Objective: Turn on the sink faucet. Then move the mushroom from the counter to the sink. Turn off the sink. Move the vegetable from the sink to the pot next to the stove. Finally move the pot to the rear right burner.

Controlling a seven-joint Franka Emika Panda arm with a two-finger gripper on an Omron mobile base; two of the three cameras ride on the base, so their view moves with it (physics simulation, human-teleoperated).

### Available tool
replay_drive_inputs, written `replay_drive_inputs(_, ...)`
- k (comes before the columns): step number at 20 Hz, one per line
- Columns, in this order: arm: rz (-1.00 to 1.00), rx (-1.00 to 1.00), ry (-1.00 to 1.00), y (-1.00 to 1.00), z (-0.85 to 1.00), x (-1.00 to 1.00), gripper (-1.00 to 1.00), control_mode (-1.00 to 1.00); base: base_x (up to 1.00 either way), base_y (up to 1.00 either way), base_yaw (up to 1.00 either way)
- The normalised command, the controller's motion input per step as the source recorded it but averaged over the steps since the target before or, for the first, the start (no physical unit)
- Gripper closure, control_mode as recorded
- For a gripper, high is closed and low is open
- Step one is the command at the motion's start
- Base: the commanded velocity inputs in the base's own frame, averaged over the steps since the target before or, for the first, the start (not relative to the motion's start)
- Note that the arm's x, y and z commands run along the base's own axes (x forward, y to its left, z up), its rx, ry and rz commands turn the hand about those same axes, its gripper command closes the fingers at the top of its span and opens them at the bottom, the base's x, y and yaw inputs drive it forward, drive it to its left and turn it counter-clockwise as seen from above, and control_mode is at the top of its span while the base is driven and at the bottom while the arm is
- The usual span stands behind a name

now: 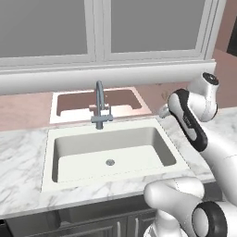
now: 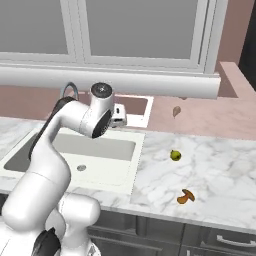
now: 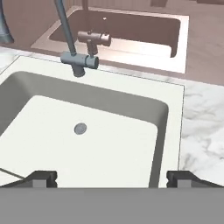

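The grey faucet [image 1: 99, 105] stands at the back rim of the white sink [image 1: 48, 152], its handle low at the base [image 3: 79, 61]; I see no water running. A brown-orange mushroom [image 2: 186, 197] lies on the marble counter right of the sink, near the front edge. My gripper [image 2: 119, 116] hovers over the sink's right rear corner, above the basin [image 3: 109, 144]. Its two dark tips [image 3: 41, 177] stand wide apart, open, with nothing between them [image 3: 113, 177]. The pot and stove are out of view.
A small yellow-green round item [image 2: 175, 155] rests on the counter behind the mushroom. The glossy pink backsplash [image 1: 28, 111] mirrors the sink and faucet. A window ledge [image 2: 150, 82] overhangs the back. The drain [image 1: 109, 162] sits mid-basin.
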Motion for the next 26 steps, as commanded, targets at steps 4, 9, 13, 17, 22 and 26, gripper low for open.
replay_drive_inputs(4, 0.4, 0.06, -0.19, -0.18, -0.37, -0.03, -1.0, -1.0, 0.0, 0.0, 0.0)
replay_drive_inputs(9, 0.33, 0.04, -0.13, 0.0, -0.23, 0.0, -1.0, -1.0, 0.0, 0.0, 0.0)
replay_drive_inputs(13, 0.28, 0.05, -0.17, 0.0, -0.16, 0.21, -1.0, -1.0, 0.0, 0.0, 0.0)
replay_drive_inputs(17, 0.22, 0.04, -0.19, 0.0, -0.13, 0.48, -1.0, -1.0, 0.0, 0.0, 0.0)
replay_drive_inputs(22, 0.19, 0.03, -0.19, 0.07, -0.08, 0.4, -1.0, -1.0, 0.0, 0.0, 0.0)
replay_drive_inputs(26, 0.13, 0.02, -0.17, 0.26, -0.03, 0.39, -1.0, -1.0, 0.0, 0.0, 0.0)
